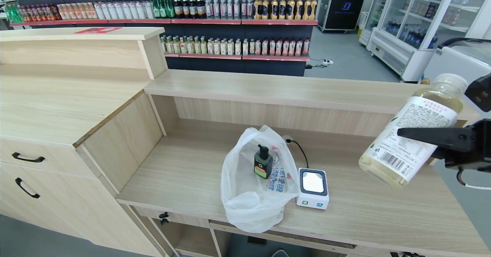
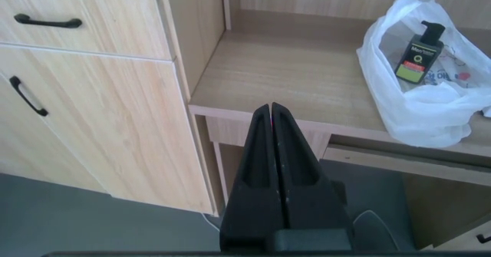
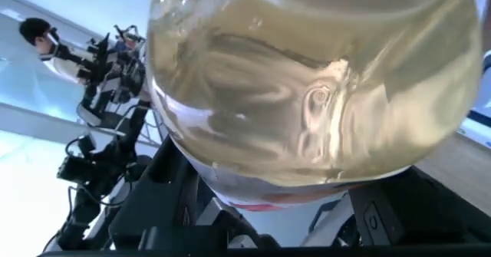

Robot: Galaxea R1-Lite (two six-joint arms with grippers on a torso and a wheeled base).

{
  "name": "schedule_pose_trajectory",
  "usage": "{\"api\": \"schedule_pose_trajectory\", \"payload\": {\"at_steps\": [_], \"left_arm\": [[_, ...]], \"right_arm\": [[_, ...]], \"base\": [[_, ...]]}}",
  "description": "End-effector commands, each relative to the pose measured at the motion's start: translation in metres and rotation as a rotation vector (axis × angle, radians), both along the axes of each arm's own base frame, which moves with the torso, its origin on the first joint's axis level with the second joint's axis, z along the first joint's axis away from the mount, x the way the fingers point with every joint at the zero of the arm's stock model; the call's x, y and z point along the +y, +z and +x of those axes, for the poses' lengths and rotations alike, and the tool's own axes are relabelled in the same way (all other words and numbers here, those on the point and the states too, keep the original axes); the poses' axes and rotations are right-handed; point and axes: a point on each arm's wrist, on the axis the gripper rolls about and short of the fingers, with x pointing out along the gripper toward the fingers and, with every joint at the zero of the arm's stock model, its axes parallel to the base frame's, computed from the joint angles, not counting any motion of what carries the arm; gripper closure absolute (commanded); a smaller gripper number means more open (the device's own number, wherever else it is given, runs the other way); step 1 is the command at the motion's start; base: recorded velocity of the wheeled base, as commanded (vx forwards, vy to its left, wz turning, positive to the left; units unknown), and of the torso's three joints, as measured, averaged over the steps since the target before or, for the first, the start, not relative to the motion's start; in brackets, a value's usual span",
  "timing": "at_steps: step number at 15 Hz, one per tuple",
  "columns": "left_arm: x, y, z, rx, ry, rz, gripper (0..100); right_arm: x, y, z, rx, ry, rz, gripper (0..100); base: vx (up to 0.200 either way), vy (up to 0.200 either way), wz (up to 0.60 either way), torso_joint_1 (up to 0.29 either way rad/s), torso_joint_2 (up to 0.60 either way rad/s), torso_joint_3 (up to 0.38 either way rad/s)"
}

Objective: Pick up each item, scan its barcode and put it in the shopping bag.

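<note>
My right gripper [image 1: 441,138] is shut on a clear bottle of pale yellow drink [image 1: 412,132], held tilted in the air above the right end of the counter, its barcode facing my head camera. That bottle's base [image 3: 307,88] looms close in the right wrist view. A white barcode scanner [image 1: 313,187] sits on the counter beside an open white shopping bag [image 1: 245,195]. Inside the bag stands a small black pump bottle [image 1: 263,162], also seen as the pump bottle [image 2: 418,54] in the bag [image 2: 430,103]. My left gripper [image 2: 271,115] is shut and empty, high in front of the counter's left end.
A raised wooden ledge [image 1: 268,88] runs behind the counter [image 1: 383,214]. A taller cabinet with drawers [image 1: 38,149] stands to the left. The scanner's black cable [image 1: 301,149] runs back toward the ledge. Shelves of drinks [image 1: 230,19] and fridges [image 1: 414,23] fill the room behind.
</note>
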Motion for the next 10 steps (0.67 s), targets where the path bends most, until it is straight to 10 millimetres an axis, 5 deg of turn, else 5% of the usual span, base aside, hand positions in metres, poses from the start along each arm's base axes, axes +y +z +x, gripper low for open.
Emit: {"api": "schedule_pose_trajectory", "payload": {"at_steps": [1,6,10], "left_arm": [[0.0,0.0,0.0,0.0,0.001,0.0,100],[0.0,0.0,0.0,0.0,0.001,0.0,100],[0.0,0.0,0.0,0.0,0.001,0.0,100]], "right_arm": [[0.013,0.011,-0.014,-0.043,0.069,0.009,100],[0.027,0.023,-0.035,-0.116,0.144,0.011,100],[0.061,0.024,-0.038,-0.125,0.038,-0.032,100]], "base": [[0.0,0.0,0.0,0.0,0.0,0.0],[0.0,0.0,0.0,0.0,0.0,0.0],[0.0,0.0,0.0,0.0,0.0,0.0]]}}
